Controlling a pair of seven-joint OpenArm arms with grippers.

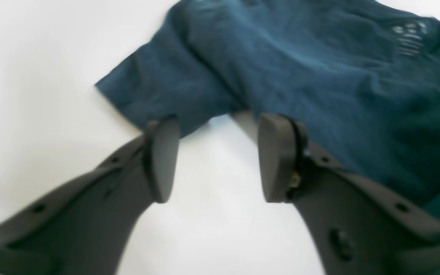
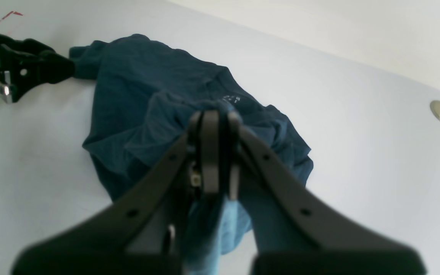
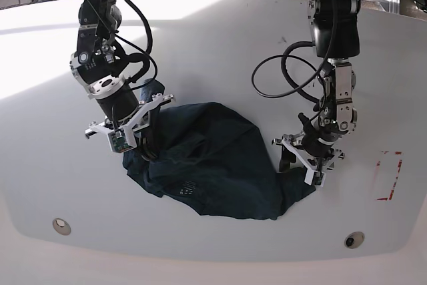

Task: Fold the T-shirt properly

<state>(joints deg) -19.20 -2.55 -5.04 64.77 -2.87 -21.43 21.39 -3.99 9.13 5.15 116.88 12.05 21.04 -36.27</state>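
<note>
The dark navy T-shirt (image 3: 213, 158) lies crumpled in a heap on the white table (image 3: 220, 45). A pale printed label (image 1: 409, 38) shows near its neck. My right gripper (image 3: 143, 143) is shut on a bunch of the T-shirt (image 2: 147, 95) at the heap's left side; in the right wrist view the gripper (image 2: 214, 152) has cloth hanging down between its fingers. My left gripper (image 3: 293, 165) is open at the heap's right edge. In the left wrist view the gripper (image 1: 220, 152) holds nothing, and a flat sleeve (image 1: 159, 88) lies just beyond its fingertips.
A round hole (image 3: 61, 223) sits near the table's front left and another hole (image 3: 353, 238) near the front right. A red tape mark (image 3: 390, 175) is on the table at the right. Arm cables (image 3: 280, 78) loop above the left gripper.
</note>
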